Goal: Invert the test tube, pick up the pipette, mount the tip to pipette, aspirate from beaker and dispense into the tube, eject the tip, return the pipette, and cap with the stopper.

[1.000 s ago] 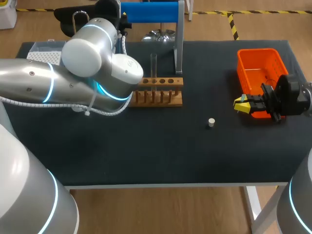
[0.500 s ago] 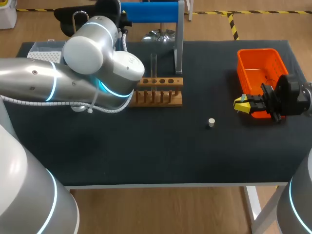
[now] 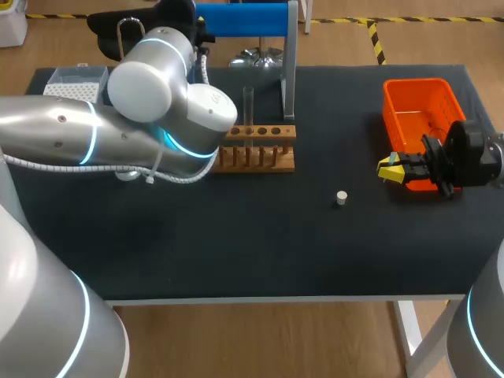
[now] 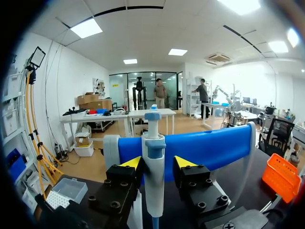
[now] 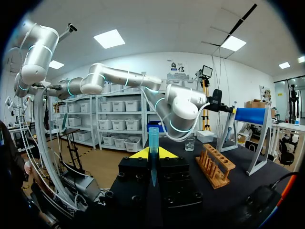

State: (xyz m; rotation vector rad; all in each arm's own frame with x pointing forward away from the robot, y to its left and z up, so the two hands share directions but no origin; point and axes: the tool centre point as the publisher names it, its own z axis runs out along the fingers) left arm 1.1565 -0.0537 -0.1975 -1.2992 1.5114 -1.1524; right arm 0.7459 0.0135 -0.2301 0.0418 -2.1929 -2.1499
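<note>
Left wrist view: shows the pipette (image 4: 154, 181) upright between the yellow-tipped fingers of the left gripper (image 4: 158, 163). Finds those fingers closed on the white body, so the pipette is clamped. Sets the blue stand (image 4: 209, 148) just behind the pipette. Head view: brings the left arm (image 3: 118, 134) in from the left edge to the upper middle of the frame, hiding its own gripper. Places the test tube (image 3: 248, 106) upright in the wooden rack (image 3: 256, 148), just above the frame's centre. Leaves the stopper (image 3: 341, 198) alone on the dark table (image 3: 236, 252), right of centre, well apart from the rack. Keeps the right gripper (image 3: 387, 168) at the right edge, just in front of the orange basket (image 3: 417, 110) in the upper right, and the tip box (image 3: 75, 81) in the upper left. Right wrist view: shows that gripper's fingers together, clamped on a blue tip (image 5: 153, 143), wide end up. Picks out the beaker (image 5: 189, 143) ahead, beside the rack.
</note>
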